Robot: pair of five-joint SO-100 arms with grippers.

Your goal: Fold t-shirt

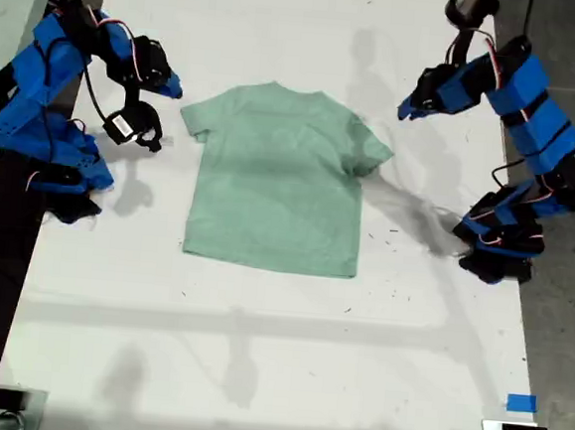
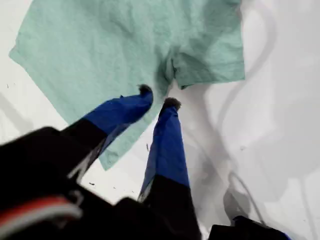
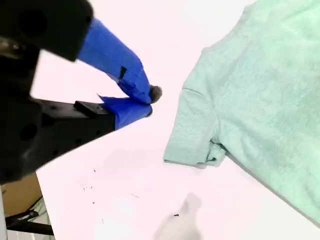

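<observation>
Two grippers, neither holding cloth. My first gripper (image 2: pixel 158 96) hangs in the air with its jaws a narrow gap apart and nothing between them. Just beyond its tips lies one sleeve (image 2: pixel 210 62), and past that the body of the t-shirt (image 1: pixel 276 174). My second gripper (image 3: pixel 150 101) has its jaws pressed nearly together, empty, over bare table (image 3: pixel 125 200). The other sleeve (image 3: pixel 192 135) is near it but apart, with the collar (image 3: pixel 245 20) further off.

T-shirt lies flat and spread on the white table between the two arms, with no fold in it beyond a small tuck at each armpit.

Judgement: this is the approach before the first fold. Next move calls for opening the second jaws wider, lowering both grippers to the cloth edge at the sleeves, and pinching a single layer before lifting inward
</observation>
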